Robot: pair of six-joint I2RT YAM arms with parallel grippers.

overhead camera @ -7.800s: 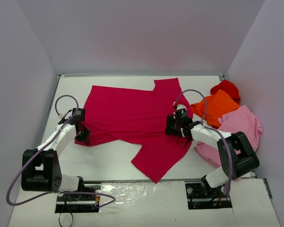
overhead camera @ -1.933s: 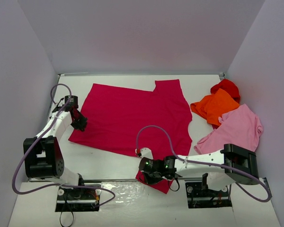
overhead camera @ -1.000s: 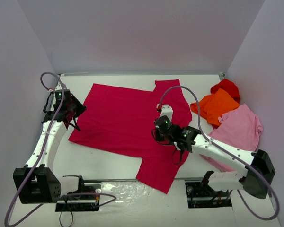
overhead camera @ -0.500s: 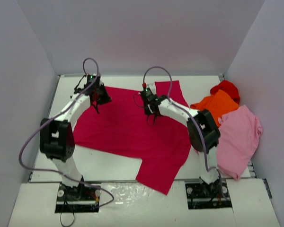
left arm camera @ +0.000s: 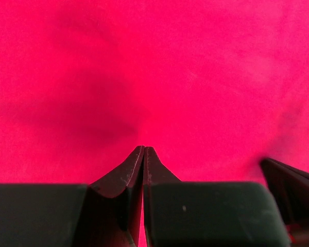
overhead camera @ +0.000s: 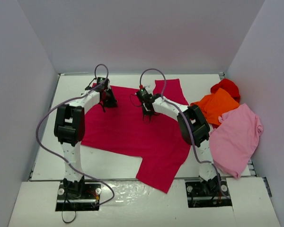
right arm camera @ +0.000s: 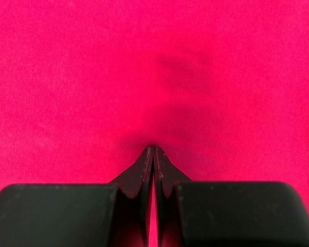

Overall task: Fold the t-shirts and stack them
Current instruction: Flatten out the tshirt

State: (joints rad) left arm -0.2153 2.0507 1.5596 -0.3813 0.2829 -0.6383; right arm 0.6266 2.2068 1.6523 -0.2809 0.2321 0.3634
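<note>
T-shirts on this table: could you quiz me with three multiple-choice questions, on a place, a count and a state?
1. The orange t-shirt lies: A) between the bright red t-shirt and light pink t-shirt; B) under the left arm; C) at the near edge.
2. T-shirts in view: A) two; B) four; C) six.
3. Both end effectors are: A) open; B) shut; C) gripping pink cloth.
A, flanked by both. B, counting the crimson t-shirt too. B, left end effector and right end effector show jaws pressed together.
</note>
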